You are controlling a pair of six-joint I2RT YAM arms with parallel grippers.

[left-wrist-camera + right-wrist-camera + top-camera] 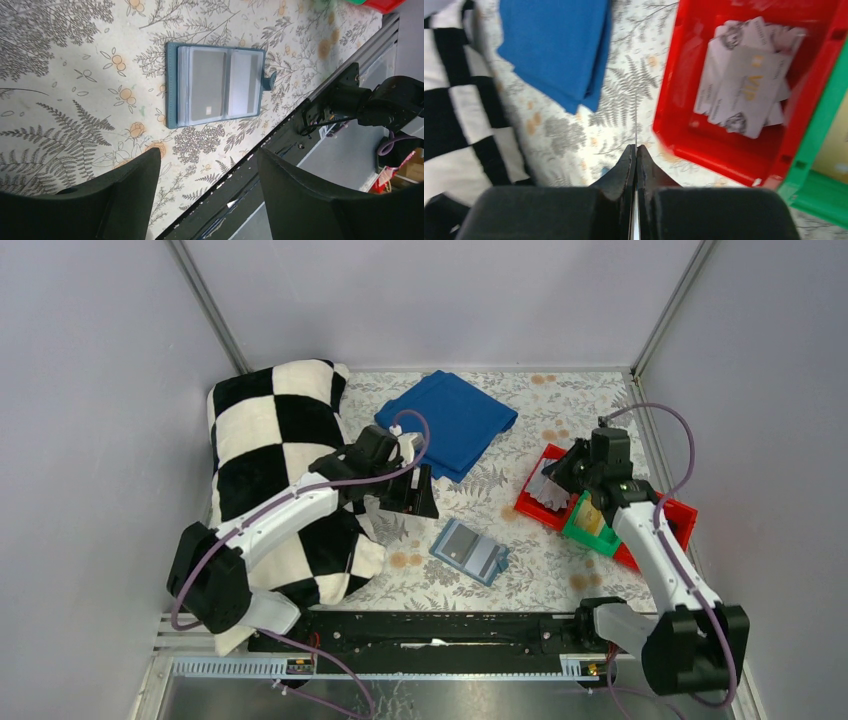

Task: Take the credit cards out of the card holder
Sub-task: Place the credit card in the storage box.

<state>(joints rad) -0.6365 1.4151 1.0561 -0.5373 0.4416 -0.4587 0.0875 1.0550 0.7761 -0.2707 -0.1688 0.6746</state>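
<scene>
The teal card holder [470,551] lies open on the floral table, and in the left wrist view [217,85] grey cards show in its clear sleeves. My left gripper [415,490] [207,155] is open and empty, hovering up and to the left of the holder. My right gripper [562,470] [636,146] is shut on a thin credit card [636,120] seen edge-on, over the red bin [537,510] [669,100]. Several whitish-grey cards [744,80] lie in that bin.
A green bin [592,538] [824,125] with yellowish cards [835,145] stands against the red bin. A folded deep-blue cloth [447,422] [554,45] lies at the back. A black-and-white checked pillow [270,450] fills the left side under the left arm.
</scene>
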